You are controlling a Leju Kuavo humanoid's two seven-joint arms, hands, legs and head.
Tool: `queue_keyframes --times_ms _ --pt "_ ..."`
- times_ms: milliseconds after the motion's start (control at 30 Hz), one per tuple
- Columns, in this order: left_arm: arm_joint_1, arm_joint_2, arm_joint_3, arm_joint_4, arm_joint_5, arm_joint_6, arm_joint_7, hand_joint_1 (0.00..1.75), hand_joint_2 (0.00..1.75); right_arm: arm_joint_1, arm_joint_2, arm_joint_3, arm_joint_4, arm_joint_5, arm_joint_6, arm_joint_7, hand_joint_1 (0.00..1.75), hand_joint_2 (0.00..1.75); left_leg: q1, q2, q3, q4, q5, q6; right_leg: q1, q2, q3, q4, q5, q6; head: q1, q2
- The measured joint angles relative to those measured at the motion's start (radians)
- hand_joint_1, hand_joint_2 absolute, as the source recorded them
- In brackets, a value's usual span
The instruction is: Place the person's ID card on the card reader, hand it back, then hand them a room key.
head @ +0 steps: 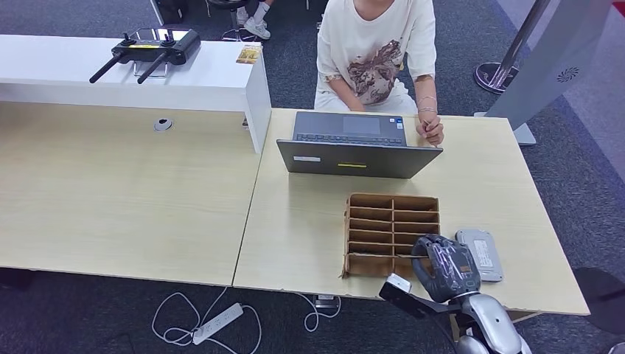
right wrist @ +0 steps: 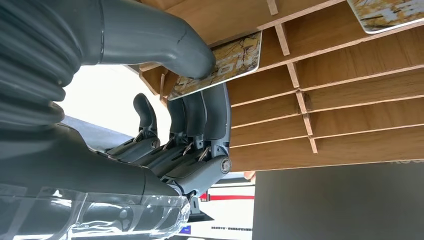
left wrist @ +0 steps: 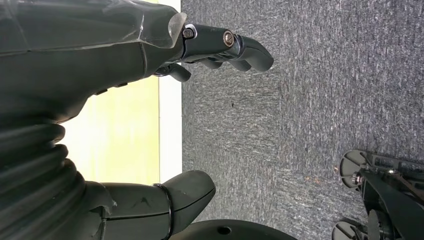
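Observation:
A wooden card rack (head: 390,221) with several slots lies near the table's front edge, and the grey card reader (head: 480,254) sits to its right. My right hand (head: 446,267) is at the rack's near right corner. In the right wrist view its thumb (right wrist: 165,40) and fingers (right wrist: 200,115) pinch a patterned room key card (right wrist: 220,65) that sticks out of a slot of the rack (right wrist: 325,115). A second patterned card (right wrist: 385,12) lies in another slot. My left hand (left wrist: 125,60) hangs beside the table's edge over the carpet, fingers apart, holding nothing. The person (head: 376,51) sits behind the table.
An open laptop (head: 357,147) stands between the rack and the person, whose hand (head: 431,129) rests by its right corner. A white counter at the back left carries a remote controller (head: 147,48). A power strip (head: 217,323) lies on the floor in front.

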Motion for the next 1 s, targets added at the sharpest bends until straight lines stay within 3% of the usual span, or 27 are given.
queue_keyframes --times_ms 1000 --pt "0.000 0.000 0.002 0.000 0.006 0.001 0.001 0.00 1.75 -0.005 0.005 -0.011 -0.006 -0.008 0.002 -0.014 1.48 1.75 0.000 0.000 0.000 0.000 0.000 0.000 0.000 0.000 0.000 0.000 0.000 0.000 0.000 0.000"
